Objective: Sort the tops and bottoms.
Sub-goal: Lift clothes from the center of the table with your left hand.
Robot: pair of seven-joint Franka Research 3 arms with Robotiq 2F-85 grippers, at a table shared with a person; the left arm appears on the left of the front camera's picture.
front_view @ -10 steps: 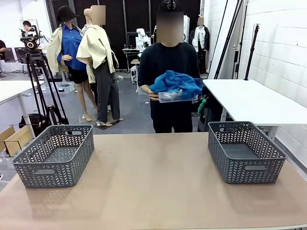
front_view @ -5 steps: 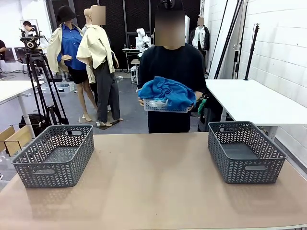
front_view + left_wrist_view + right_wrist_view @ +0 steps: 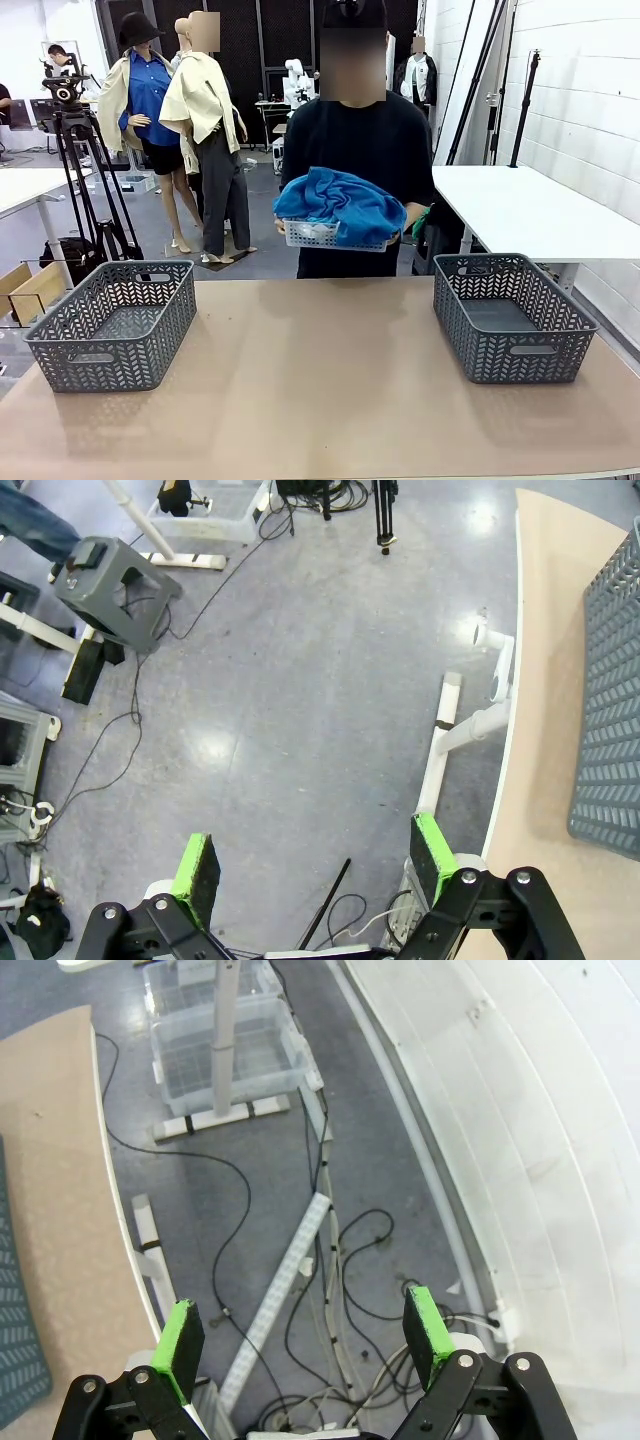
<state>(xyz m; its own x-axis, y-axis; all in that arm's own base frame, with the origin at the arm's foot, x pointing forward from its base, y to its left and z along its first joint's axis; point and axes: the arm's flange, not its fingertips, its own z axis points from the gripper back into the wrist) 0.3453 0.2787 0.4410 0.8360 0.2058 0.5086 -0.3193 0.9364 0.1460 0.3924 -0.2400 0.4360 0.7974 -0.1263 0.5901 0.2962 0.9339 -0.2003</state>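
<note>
Standing just beyond the table's far edge, the person holds a small white basket heaped with blue tops. On the table, left grey basket and right grey basket sit at opposite ends. Left gripper and right gripper hang beside the table's edges over floor, fingers wide apart, nothing between them.

Tan table has two grey lattice baskets on it: one basket at the table's left end, the other basket at its right end. Camera tripod stands on the floor beyond the table's left end, and a white table sits beyond its right.
</note>
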